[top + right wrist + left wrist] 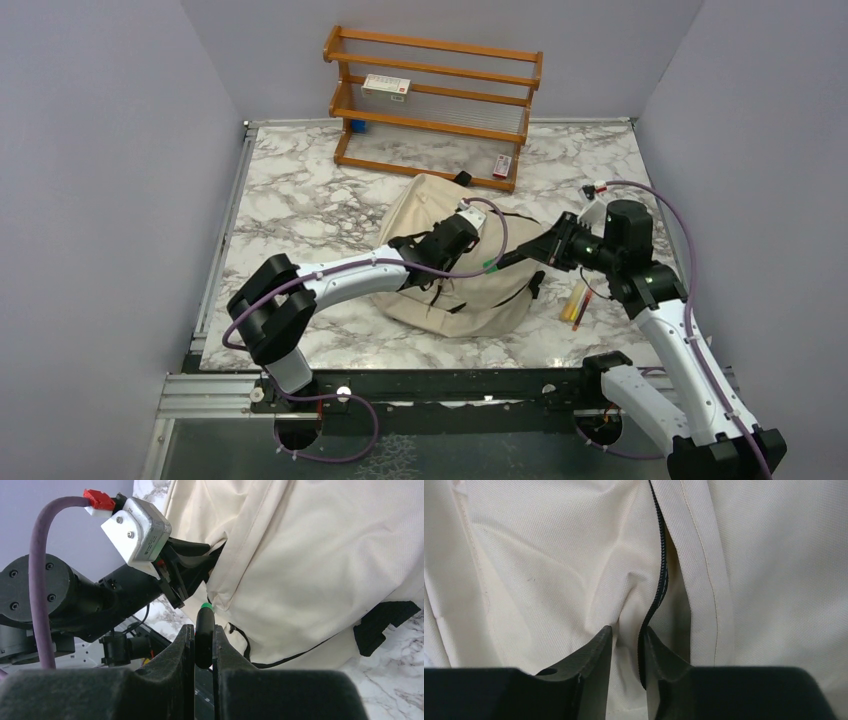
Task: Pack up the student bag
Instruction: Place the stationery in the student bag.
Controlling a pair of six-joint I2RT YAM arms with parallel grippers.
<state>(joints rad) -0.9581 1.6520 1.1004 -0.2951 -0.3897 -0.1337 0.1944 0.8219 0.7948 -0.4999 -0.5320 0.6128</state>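
Marble table (300, 200): we count one left gripper (627, 630), jaws narrow, pinching a fabric fold beside the zip (659, 580) (only its wrist view shows this), one student bag (470, 290) lying centre-table, one right gripper (202, 627) clamped on one green-tipped black pen (204, 645).

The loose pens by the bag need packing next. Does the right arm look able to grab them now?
Probably not yet: the right tool is shut on a marker. The pens lie close beside that arm, with nothing between.

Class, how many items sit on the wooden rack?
3: a white, red-labelled box on an upper shelf, a small blue item at the lower left, a small red-and-white item at the bottom right. More may be hidden.
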